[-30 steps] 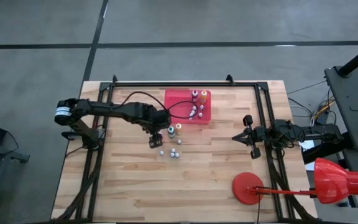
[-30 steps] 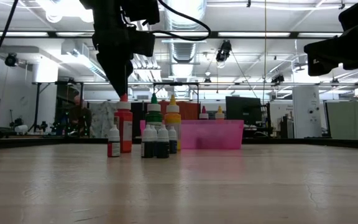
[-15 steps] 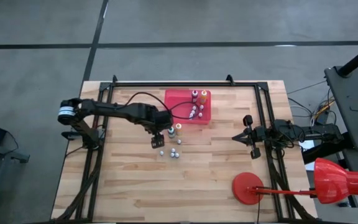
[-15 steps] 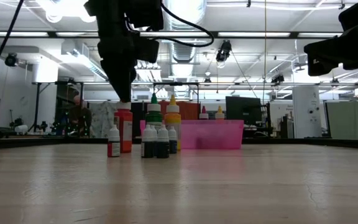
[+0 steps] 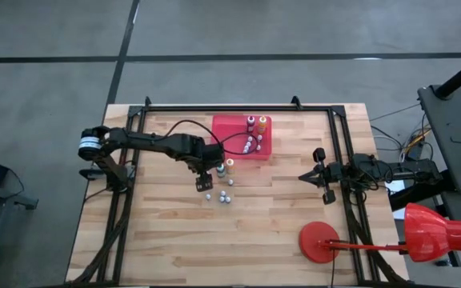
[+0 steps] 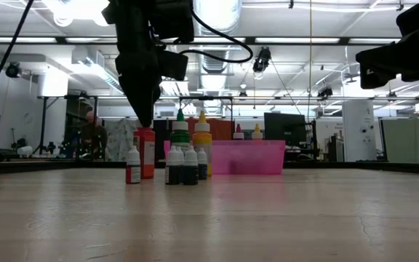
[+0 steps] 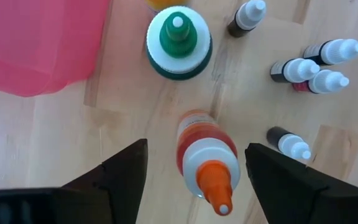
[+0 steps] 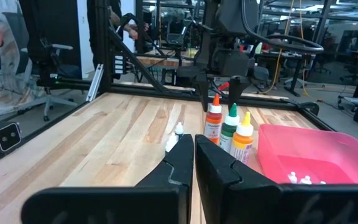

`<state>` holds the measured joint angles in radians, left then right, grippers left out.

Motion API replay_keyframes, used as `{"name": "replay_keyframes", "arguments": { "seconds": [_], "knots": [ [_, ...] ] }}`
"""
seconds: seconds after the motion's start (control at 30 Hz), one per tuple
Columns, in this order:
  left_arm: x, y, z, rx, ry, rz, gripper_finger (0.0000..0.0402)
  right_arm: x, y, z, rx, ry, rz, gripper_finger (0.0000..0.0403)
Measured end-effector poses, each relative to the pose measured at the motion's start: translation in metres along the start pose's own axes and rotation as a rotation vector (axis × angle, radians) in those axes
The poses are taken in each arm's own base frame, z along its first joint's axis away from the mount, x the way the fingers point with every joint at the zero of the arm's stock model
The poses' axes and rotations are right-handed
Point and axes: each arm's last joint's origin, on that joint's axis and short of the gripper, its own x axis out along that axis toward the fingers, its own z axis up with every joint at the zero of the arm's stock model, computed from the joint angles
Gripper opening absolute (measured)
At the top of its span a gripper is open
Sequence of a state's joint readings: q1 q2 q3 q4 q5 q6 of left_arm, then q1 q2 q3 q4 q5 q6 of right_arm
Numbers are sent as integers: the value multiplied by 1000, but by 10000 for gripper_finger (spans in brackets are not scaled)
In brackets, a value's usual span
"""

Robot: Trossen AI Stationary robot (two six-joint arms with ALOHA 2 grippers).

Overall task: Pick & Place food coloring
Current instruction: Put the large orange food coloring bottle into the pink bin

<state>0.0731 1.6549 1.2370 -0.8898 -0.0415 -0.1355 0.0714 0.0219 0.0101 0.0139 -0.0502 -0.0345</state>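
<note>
Over orange bottle (image 7: 205, 158) — left hand (image 7: 194, 171) lower

Probably a robotics lab: exposed ceiling ducts (image 6: 217, 18), strip lights, equipment racks, office chairs (image 8: 64, 71) beyond the wooden table (image 5: 174, 240)

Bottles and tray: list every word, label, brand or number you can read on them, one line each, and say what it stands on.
No text can be read anywhere.
Small dark bottles: labels too small to read.
Orange-capped bottle: seen from above between the open left hand's fingers, label too small to read.
Green-capped bottle: no print visible.
Pink tray: plain, no print.
</note>
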Motion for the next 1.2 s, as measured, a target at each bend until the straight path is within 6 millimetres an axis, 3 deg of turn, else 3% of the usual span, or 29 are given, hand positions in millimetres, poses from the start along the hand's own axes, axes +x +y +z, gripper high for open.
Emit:
{"name": "replay_keyframes", "arguments": {
  "seconds": [0.2,0.67,1.2],
  "knots": [
    [0,0,0,-21,1,0,210,0,0,0,0,0,0,8],
    [0,0,0,-26,6,-4,96,0,0,0,0,0,0,8],
    [-7,1,-4,-14,38,-15,96,0,0,0,0,0,0,8]
  ]
}}
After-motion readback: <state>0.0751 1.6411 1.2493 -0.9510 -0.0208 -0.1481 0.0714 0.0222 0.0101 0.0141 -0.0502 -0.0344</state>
